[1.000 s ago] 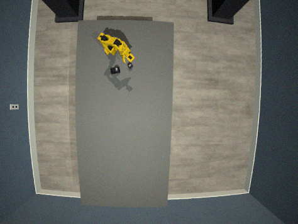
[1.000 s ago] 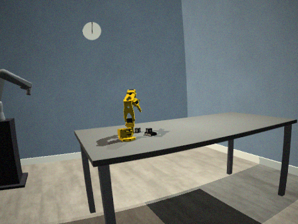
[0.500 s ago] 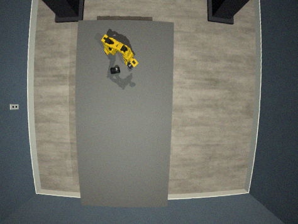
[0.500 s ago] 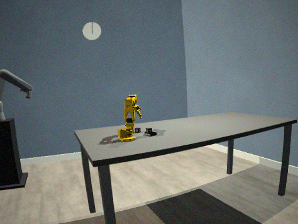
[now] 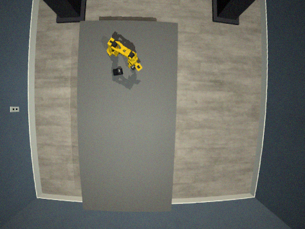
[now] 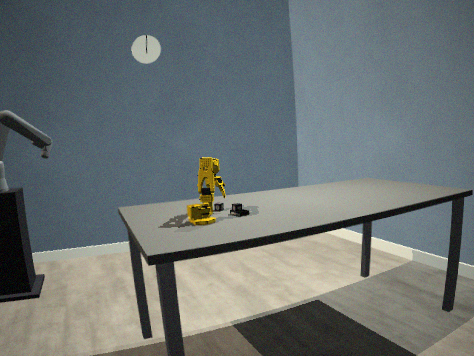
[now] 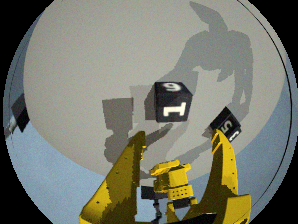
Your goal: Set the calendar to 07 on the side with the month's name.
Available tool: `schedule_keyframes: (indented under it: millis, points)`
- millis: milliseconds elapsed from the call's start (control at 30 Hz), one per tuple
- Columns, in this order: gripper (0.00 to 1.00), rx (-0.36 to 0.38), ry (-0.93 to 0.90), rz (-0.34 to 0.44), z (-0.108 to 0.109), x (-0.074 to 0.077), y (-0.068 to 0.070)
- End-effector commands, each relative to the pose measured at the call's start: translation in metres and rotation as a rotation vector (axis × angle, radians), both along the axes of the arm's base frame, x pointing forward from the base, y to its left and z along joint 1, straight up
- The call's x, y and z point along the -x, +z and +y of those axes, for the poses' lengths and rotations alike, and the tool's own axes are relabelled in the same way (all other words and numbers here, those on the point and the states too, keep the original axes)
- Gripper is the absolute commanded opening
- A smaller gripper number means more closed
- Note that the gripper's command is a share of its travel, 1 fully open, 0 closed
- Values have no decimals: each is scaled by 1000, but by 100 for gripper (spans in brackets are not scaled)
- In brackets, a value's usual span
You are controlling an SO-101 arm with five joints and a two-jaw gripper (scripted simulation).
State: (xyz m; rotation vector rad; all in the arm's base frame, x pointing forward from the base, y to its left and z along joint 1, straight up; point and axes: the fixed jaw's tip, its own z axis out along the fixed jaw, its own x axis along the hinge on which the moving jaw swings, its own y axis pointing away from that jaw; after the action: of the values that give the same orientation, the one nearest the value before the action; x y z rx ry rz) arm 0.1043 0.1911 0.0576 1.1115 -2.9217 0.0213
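My yellow arm stands near the table's far left corner. Its gripper is open, with nothing between the fingers, and hangs a little above the table. A loose black cube with white digits sits on the table just beyond the fingertips. The small black tray lies flat a short way off and holds the other cube. In the wrist view another black digit face shows at the right, partly hidden by the finger. The digits are large enough to read.
The table's back and left edges lie close to the arm's base. Black pedestals stand on the floor behind the table; one carries a grey arm.
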Motion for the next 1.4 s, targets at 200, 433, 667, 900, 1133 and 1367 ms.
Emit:
schedule_keyframes:
  millis: [200, 433, 667, 900, 1133, 1367]
  points:
    - [35, -62, -2, -35, 11, -5, 7]
    - [35, -62, -2, -35, 11, -5, 7]
    - [35, -62, -2, -35, 11, -5, 7]
    - [35, -62, -2, -35, 12, -5, 2]
    - [35, -62, -2, -35, 12, -5, -4]
    - [35, -62, -2, -35, 13, -6, -16]
